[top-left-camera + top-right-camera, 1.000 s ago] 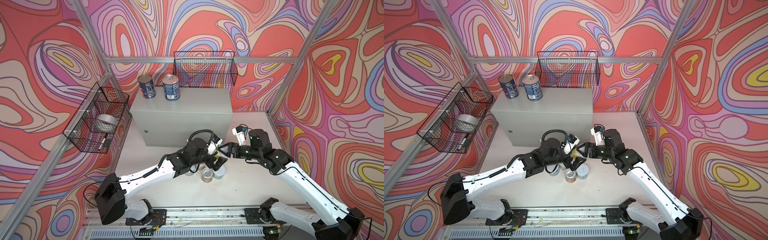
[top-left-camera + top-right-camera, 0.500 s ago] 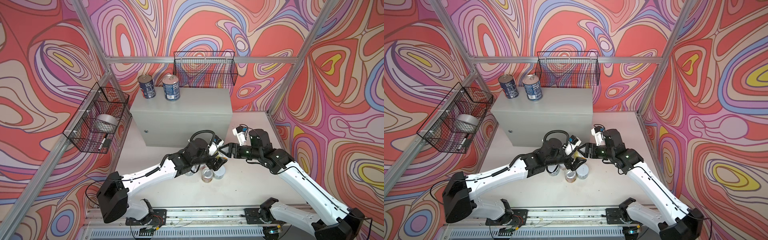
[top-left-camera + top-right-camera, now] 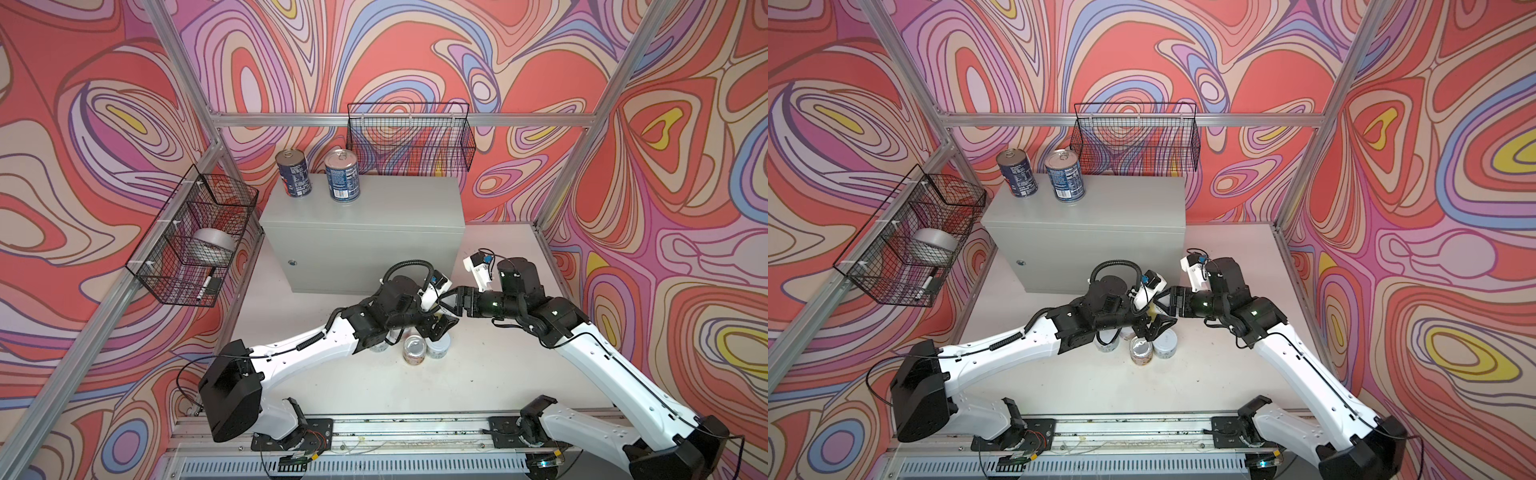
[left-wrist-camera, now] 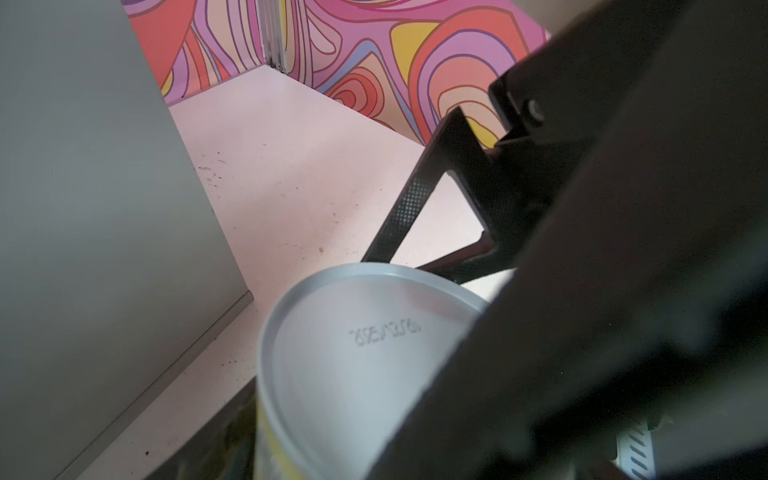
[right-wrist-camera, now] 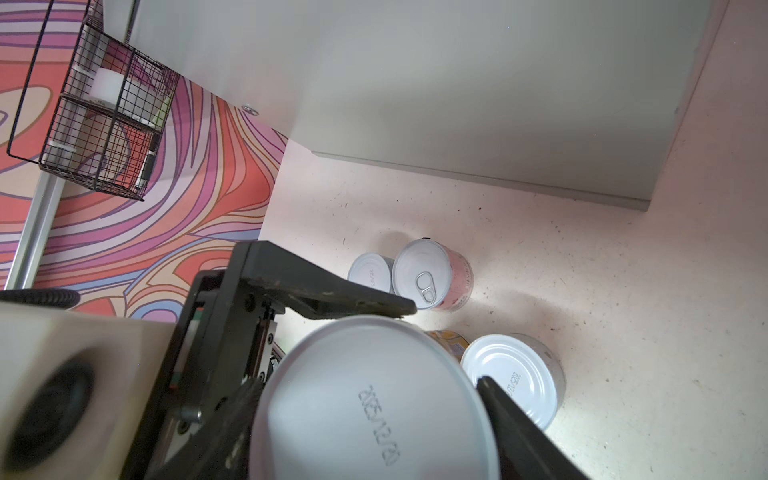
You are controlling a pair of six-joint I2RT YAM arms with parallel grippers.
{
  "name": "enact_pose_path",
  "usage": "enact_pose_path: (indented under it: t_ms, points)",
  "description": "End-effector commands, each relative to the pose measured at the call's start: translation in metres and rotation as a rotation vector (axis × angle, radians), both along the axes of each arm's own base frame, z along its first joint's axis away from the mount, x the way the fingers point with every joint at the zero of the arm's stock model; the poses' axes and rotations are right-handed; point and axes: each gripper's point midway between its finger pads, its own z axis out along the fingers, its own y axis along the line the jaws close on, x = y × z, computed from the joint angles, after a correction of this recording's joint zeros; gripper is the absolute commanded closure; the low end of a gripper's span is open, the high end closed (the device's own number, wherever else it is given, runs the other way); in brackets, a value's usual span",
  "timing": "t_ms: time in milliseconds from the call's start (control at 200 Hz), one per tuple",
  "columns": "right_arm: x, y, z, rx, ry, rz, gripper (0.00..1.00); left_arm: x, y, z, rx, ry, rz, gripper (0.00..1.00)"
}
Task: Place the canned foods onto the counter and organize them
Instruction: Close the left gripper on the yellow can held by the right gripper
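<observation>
Canned foods sit in three places, and the one that matters is in the air. You have the yellow-labelled can pinched by the right arm only. The right end effector is closed across its sides. The left end effector is still closing around it, with one left finger lying right at the silver rim. The can hangs above mid-bench, just in front of the grey cabinet that serves as the counter, near its front right corner. Four other cans stand bunched on the bench directly below. Two blue-labelled cans stand by the back left corner of the cabinet top.

Your main risk is the coming double grip. If either arm pulls away before the other lets go, the can twists, and the smooth tin will likely slip from the rim-side hold. A drop would land on the bunch below and could topple those cans or roll them toward the bench edges. Watch the fingers too, since the two sets are nearly touching. On the lift, a can carried low may catch the cabinet's front edge.
</observation>
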Motion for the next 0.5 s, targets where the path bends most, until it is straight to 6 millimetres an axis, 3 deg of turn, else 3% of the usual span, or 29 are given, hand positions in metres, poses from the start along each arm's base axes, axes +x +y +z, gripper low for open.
enact_pose_path:
  t_ms: [0, 120, 300, 496]
  points:
    - [-0.005, 0.011, 0.035, 0.072, -0.082, 0.062, 0.33, 0.005, -0.009, 0.012, -0.036, -0.030, -0.007, 0.18]
    - [-0.005, 0.011, 0.033, 0.069, -0.076, 0.064, 0.33, 0.006, -0.009, 0.012, -0.037, -0.036, -0.006, 0.29]
    - [-0.005, 0.010, 0.030, 0.060, -0.073, 0.061, 0.33, 0.009, -0.004, 0.014, -0.034, -0.058, 0.021, 0.32]
    - [-0.004, 0.004, 0.024, 0.025, -0.074, 0.034, 0.25, 0.013, 0.007, 0.024, -0.053, -0.098, 0.070, 0.33]
